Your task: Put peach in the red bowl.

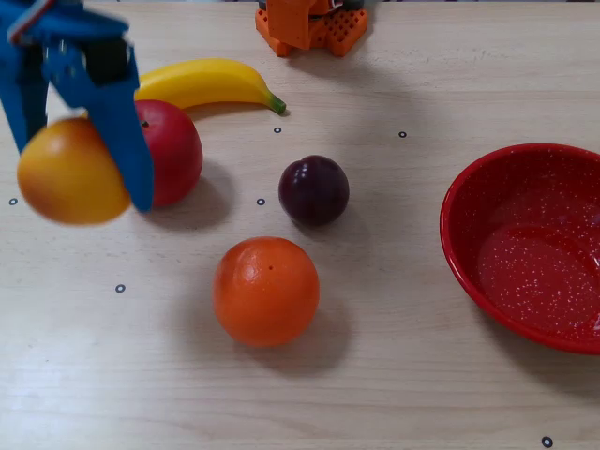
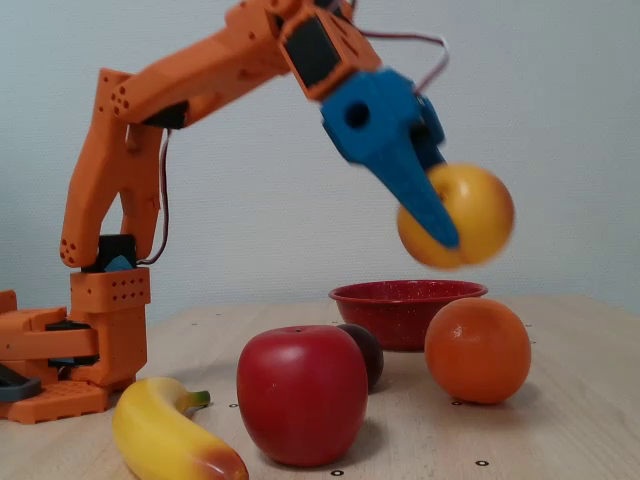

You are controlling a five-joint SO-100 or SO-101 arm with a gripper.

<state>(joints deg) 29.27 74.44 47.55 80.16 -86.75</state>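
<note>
My blue gripper (image 1: pixel 80 183) (image 2: pixel 455 225) is shut on the yellow-orange peach (image 1: pixel 67 173) (image 2: pixel 470 215) and holds it high above the table, well clear of the other fruit. In the top-down fixed view the peach hangs at the far left, in front of the red apple (image 1: pixel 173 155). The red bowl (image 1: pixel 530 246) rests at the right edge of that view, speckled inside and holding nothing. From the side fixed view the red bowl (image 2: pixel 405 312) stands behind the fruit, below and to the left of the lifted peach.
On the table lie an orange (image 1: pixel 266 291) (image 2: pixel 478 350), a dark plum (image 1: pixel 314 190) (image 2: pixel 365 352), the red apple (image 2: pixel 302 393) and a banana (image 1: pixel 206 82) (image 2: pixel 170 432). The arm's orange base (image 1: pixel 309 26) (image 2: pixel 65 345) stands at the table's far edge.
</note>
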